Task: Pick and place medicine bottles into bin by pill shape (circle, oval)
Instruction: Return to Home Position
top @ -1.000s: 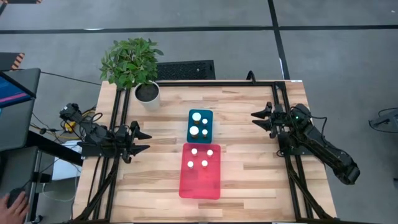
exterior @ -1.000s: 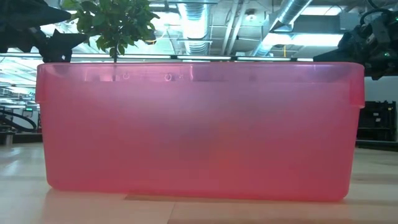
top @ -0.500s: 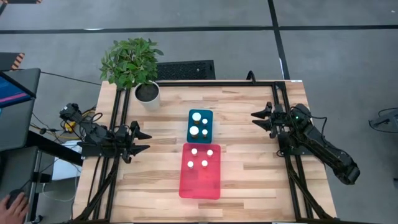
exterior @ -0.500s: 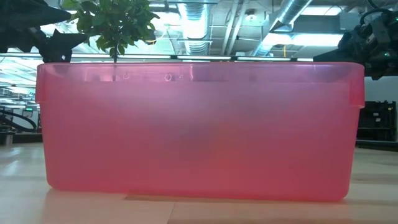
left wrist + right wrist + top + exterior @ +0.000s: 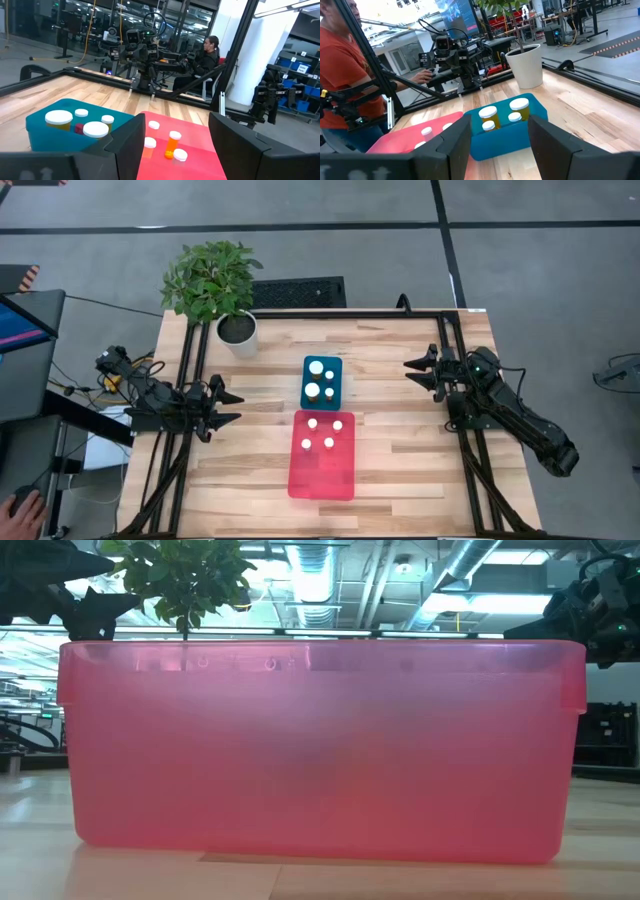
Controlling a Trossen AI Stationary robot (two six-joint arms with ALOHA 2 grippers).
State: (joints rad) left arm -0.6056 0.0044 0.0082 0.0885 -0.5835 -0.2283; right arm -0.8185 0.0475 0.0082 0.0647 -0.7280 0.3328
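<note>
The left gripper (image 5: 238, 408) sat at the table's (image 5: 400, 470) left side and the right gripper (image 5: 410, 372) at its right, both spread open and empty. The medicine bottles (image 5: 312, 390) stood mid-table (white caps up) in the teal bin (image 5: 337, 364) and the nearer red bin (image 5: 322, 480).

centre: blue bin (image 5: 322, 382) and red bin (image 5: 322, 465) are blocking | both sides: table (image 5: 400, 450) is lying open | back-left corner: plant (image 5: 210, 280) is crowding

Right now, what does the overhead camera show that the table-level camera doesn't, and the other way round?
Only the high view shows the teal bin with four white-capped bottles and the four bottles inside the red bin. Only the low view shows the ceiling ducts; the red bin's wall hides everything in it. Both show the red bin, the plant, and the left gripper and right gripper parked at the sides of the table.
</note>
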